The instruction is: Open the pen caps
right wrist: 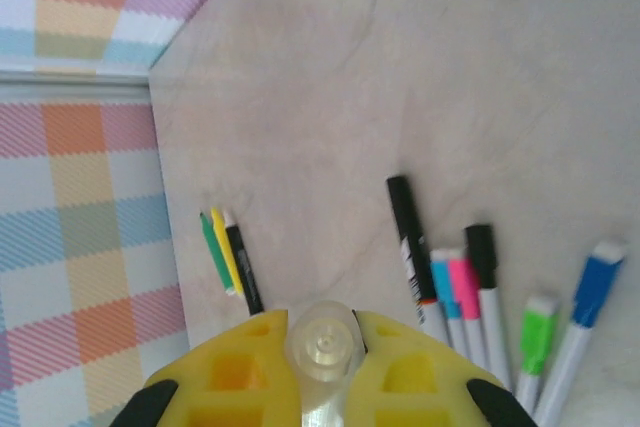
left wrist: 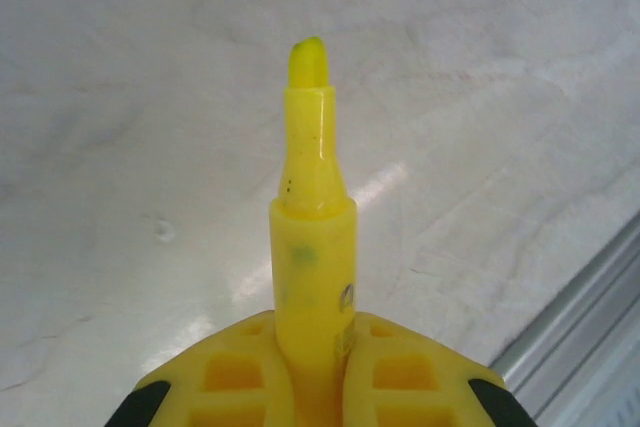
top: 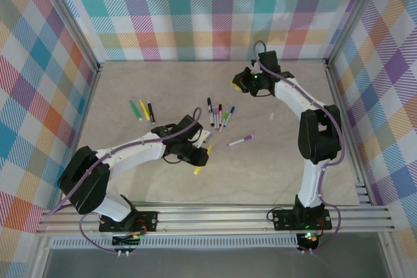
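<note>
Pinched in the left tool [left wrist: 315, 357], bottom centre of the left wrist view: yellow highlighter [left wrist: 312, 217], uncapped, bare tip pointing up-frame over the pale surface [left wrist: 120, 97]. Pinched in the right tool [right wrist: 322, 377], bottom centre: clear cap [right wrist: 322, 342]. Lower right there, capped pens [right wrist: 463, 287] fanned out; lower left, three more pens [right wrist: 228, 247].

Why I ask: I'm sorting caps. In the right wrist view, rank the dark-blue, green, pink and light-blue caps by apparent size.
1. dark-blue cap.
2. green cap, barely smaller.
3. pink cap and light-blue cap: alike, unranked.
</note>
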Motion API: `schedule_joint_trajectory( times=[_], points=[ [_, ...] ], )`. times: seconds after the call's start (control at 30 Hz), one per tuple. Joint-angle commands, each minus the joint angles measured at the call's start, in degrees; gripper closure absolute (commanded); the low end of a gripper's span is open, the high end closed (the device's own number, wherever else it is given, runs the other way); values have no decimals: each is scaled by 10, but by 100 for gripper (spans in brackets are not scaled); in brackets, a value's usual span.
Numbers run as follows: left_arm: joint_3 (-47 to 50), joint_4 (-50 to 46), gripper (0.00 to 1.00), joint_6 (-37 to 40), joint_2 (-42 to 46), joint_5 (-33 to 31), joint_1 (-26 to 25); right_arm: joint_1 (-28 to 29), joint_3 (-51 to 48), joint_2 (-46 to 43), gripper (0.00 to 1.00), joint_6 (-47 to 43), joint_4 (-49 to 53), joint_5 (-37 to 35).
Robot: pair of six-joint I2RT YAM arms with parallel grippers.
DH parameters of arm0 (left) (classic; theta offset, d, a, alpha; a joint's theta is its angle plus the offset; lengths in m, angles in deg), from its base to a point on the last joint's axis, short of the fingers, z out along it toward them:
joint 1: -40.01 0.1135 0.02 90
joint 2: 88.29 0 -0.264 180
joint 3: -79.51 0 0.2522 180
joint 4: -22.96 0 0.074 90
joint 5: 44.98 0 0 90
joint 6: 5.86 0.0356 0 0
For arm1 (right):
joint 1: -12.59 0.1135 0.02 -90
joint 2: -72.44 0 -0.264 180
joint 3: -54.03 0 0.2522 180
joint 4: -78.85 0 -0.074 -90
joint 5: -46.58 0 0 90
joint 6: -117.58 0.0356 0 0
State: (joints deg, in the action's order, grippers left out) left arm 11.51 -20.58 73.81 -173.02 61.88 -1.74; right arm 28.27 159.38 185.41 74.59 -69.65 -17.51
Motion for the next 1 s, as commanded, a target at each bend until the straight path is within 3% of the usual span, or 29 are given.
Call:
schedule_joint_trajectory(
  times=[0.0,0.17,0.37,0.6,0.77,0.97],
  points=[
    [-67,-36,100,-17,-11,-71,40,11,-7,-13,100,-50,71,-21],
    [-216,-106,100,-29,-133,-200,91,-4,12,-29,100,-149,197,-155],
    [-338,-155,100,-33,-264,-266,156,-14,0,-29,100,-209,261,-278],
    [-388,-177,100,-34,-329,-328,224,-36,-14,-14,100,-232,282,-326],
    [-401,-167,100,-35,-351,-328,264,-51,-17,8,100,-238,286,-328],
    [-454,-194,100,-25,-405,-356,280,-60,-17,31,100,-239,287,-333]
  ],
)
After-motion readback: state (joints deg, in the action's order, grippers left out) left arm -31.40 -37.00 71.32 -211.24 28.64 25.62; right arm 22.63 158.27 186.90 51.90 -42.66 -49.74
